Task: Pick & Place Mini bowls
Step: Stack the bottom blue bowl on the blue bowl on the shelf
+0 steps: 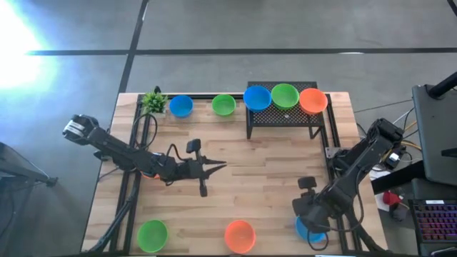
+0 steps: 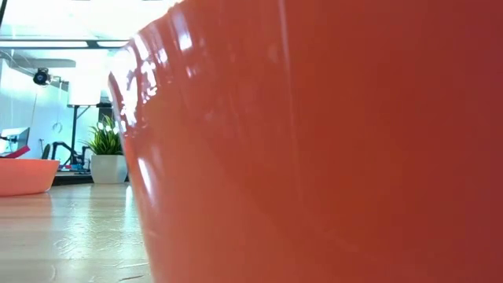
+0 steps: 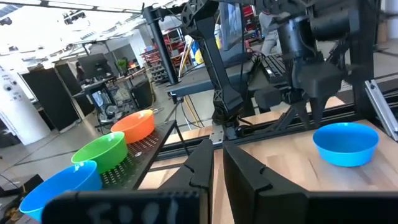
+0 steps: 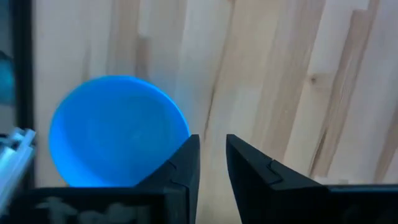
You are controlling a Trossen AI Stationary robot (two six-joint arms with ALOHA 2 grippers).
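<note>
Nine mini bowls show in the high view, one of them an orange-red bowl partly hidden under my left arm. A blue bowl (image 1: 257, 98), a green bowl (image 1: 284, 95) and an orange-red bowl (image 1: 313, 101) sit on a black rack. A blue bowl (image 1: 181, 106) and a green bowl (image 1: 223, 105) stand by the far edge. A green bowl (image 1: 152, 235), an orange-red bowl (image 1: 240, 235) and a blue bowl (image 1: 312, 232) stand along the near edge. My right gripper (image 4: 212, 146) hovers just above that near blue bowl (image 4: 118, 130), beside its rim, fingers shut to a slit. My left gripper (image 1: 220, 166) waits mid-table, shut and holding nothing.
The black mesh rack (image 1: 282, 120) stands at the far middle-right. A small leafy plant (image 1: 153, 101) sits at the far left corner. An orange-red bowl (image 2: 330, 141) fills the low view, and another orange-red bowl's edge (image 2: 23, 177) shows at its left. Bare wood lies mid-table (image 1: 264, 171).
</note>
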